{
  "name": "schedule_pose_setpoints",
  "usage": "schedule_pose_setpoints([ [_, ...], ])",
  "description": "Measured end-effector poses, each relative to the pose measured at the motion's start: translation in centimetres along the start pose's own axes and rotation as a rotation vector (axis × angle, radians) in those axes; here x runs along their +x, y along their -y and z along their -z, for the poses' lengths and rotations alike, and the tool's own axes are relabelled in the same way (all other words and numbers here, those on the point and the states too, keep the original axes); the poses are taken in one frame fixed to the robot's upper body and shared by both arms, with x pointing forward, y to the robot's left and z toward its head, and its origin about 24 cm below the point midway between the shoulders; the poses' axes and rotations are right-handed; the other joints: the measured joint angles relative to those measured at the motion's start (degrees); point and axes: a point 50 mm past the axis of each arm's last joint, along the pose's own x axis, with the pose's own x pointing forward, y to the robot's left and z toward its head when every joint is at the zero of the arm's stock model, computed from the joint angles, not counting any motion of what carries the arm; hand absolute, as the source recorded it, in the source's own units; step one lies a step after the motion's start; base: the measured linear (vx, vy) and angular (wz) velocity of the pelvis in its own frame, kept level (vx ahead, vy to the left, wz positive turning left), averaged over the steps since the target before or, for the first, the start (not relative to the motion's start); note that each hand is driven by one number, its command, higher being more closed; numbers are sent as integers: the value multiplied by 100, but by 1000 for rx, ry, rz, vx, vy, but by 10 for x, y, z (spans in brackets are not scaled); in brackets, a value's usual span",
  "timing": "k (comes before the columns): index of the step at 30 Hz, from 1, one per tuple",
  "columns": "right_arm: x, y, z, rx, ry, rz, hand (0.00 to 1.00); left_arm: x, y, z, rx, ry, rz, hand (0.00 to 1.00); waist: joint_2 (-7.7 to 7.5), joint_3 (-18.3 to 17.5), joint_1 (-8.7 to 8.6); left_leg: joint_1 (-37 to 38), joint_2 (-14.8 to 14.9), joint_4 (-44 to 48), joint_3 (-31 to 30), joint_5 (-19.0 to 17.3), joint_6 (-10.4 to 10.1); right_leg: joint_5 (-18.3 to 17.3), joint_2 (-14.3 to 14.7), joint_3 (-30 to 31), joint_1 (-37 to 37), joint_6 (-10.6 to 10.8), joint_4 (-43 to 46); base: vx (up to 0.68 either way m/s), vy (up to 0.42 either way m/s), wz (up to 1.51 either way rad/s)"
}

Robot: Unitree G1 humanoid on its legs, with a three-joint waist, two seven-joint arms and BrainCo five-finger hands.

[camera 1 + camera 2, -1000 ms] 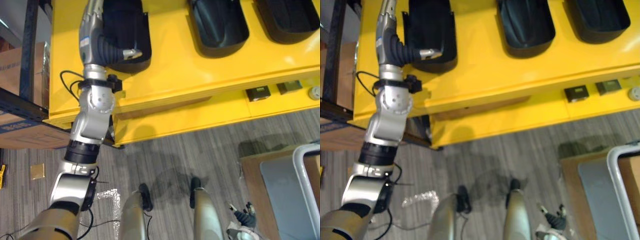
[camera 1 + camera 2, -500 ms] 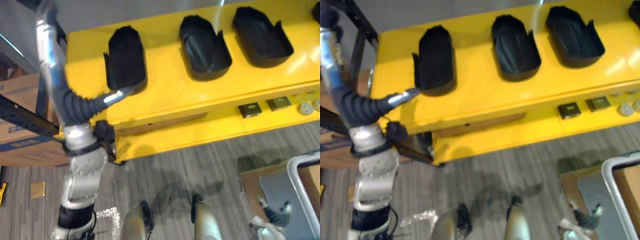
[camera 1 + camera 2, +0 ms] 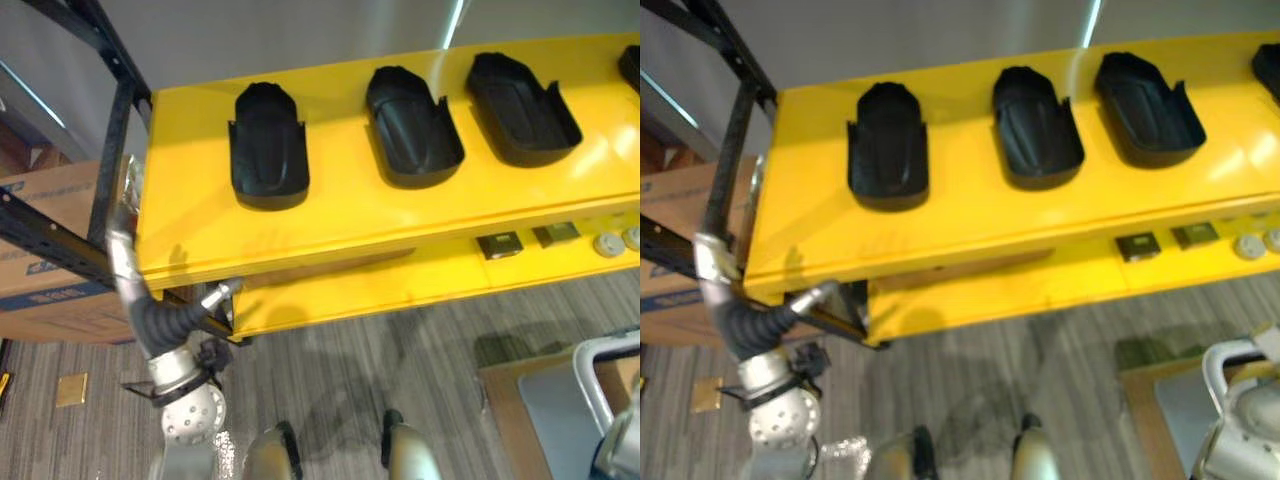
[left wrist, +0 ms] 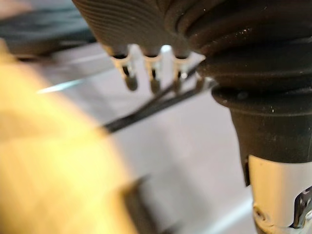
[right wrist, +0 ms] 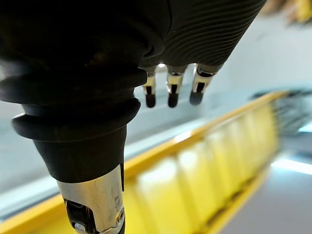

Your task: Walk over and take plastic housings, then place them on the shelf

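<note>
Three black plastic housings [image 3: 268, 145] [image 3: 412, 125] [image 3: 522, 108] lie open side up in a row on the yellow shelf top [image 3: 330, 225], and another housing [image 3: 632, 68] shows at the right edge. My left hand [image 3: 125, 265] is raised beside the shelf's left front corner, above the top. It is open, with straight fingers [image 4: 130, 78], an outstretched thumb [image 3: 222, 293] and nothing in it. It is apart from the nearest housing. My right hand [image 5: 170, 92] is open and empty, with the yellow shelf blurred past its fingers.
A dark metal rack [image 3: 110, 150] with cardboard boxes [image 3: 45, 255] stands left of the yellow shelf. Small boxes and round things sit on the lower shelf. A brown board with a grey frame [image 3: 560, 395] lies on the carpet at lower right.
My left hand has moved away from the leftmost housing to the shelf's left front corner, empty. The housing stays on the shelf. The camera has tilted up.
</note>
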Motion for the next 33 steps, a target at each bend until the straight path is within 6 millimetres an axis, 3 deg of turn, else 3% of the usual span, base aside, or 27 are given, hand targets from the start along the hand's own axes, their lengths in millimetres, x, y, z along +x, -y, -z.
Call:
schedule_pose_setpoints([
  [2, 16, -14, -2, 94, 56, -49, 0, -21, 12, 36, -9, -205, 93, 0, -1, 0, 29, 11, -53, -17, -80, 6, 6, 0, -38, -22, 37, 0, 3, 32, 26, 14],
  [4, 25, -29, 1, 147, 71, -114, 0, -36, 15, 54, 16, -308, 143, 0, -7, 1, 32, -1, -83, -42, -108, 24, 19, 2, -57, -24, 36, 4, 3, 14, 19, 10],
  [11, 43, -106, 46, 250, -108, -399, 0, -76, 20, 96, 81, -551, 235, 0, -55, 28, 45, -18, -262, -402, -132, 293, 79, 140, -135, -16, 8, 83, -251, -4, -5, 7],
  [15, 58, -130, 58, 308, -198, -438, 0, -86, 16, 107, 107, -615, 240, 0, -105, 116, 49, -24, -311, -516, -125, 394, 122, 311, -131, -4, 19, 75, -432, 0, 0, 0],
  [18, 79, -143, 55, 406, -232, -428, 0, -92, 16, 113, 97, -660, 238, 0, -90, 418, 51, -44, -363, -504, -113, 424, 173, 467, -144, 51, 23, 77, -534, -59, 51, -5],
  [21, 80, -154, 54, 454, -262, -468, 0, -95, 16, 116, 99, -680, 241, 0, -100, 537, 67, -179, -399, -477, -112, 444, 206, 507, -159, 123, -90, 90, -579, -62, 39, 0],
  [25, 83, -175, 48, 470, -270, -542, 0, -88, 22, 114, 78, -663, 247, 0, 13, 886, 129, -291, -402, -390, -116, 465, 235, 518, -160, 168, -192, 105, -526, -66, 9, -3],
  [33, 84, -197, 43, 526, -326, -602, 0, -88, 34, 112, 37, -668, 284, 0, 89, 1104, 190, -440, -461, -522, -128, 673, 221, 509, -230, 163, -508, 96, -251, -31, -21, 5],
])
